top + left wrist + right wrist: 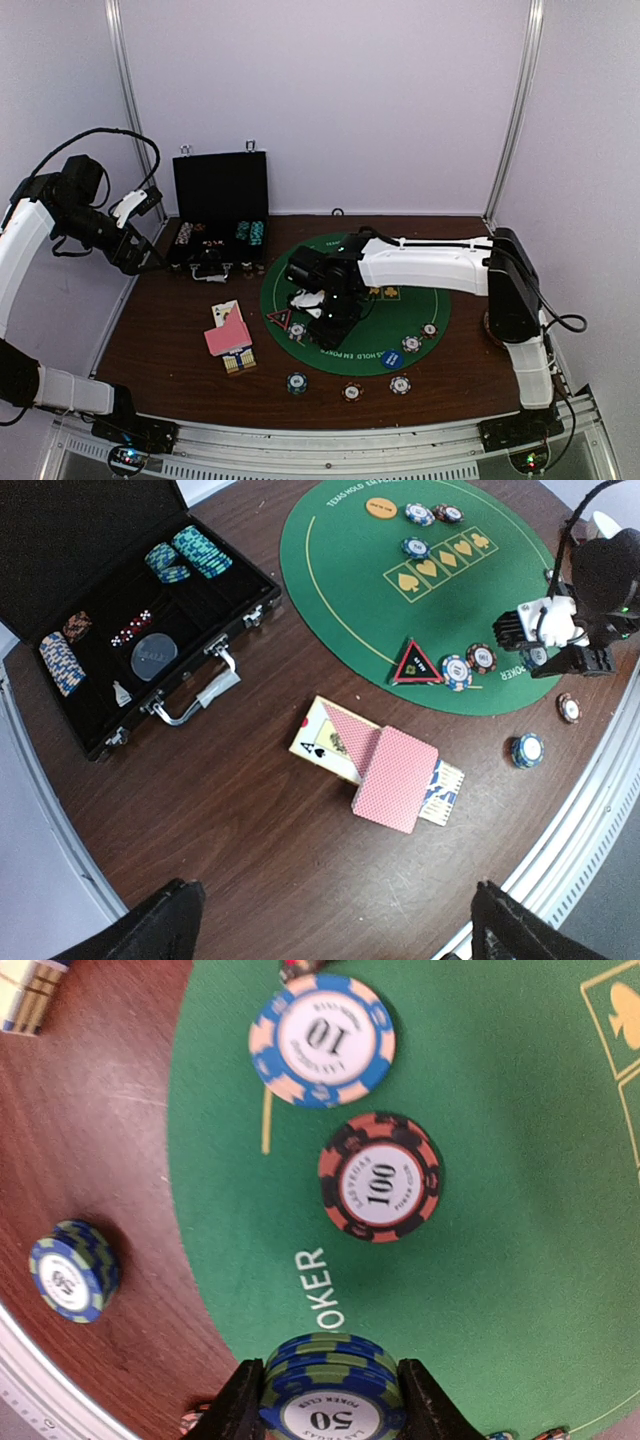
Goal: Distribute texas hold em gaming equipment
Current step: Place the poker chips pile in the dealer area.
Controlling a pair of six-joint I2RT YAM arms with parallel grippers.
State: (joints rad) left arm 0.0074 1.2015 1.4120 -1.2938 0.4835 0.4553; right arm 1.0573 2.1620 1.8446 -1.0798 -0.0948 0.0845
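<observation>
dark wood table [170,350] under lilac walls [330,100] bears green mat [415,310], cards [228,338], chips [297,383]

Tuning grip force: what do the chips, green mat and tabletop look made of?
Poker chips: likely hard plastic or clay composite, matte, striped edges, printed centre label.
Green mat: looks like felt, dull fuzzy surface, printed lettering.
Tabletop: wood-look, maybe laminate or veneer, slight sheen, faint scratches.

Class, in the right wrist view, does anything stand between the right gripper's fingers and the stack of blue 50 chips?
Nothing visible does. The right gripper is closed on the stack of blue 50 chips, one finger against each side. The red 100 chip lies apart, farther onto the green mat.
</observation>
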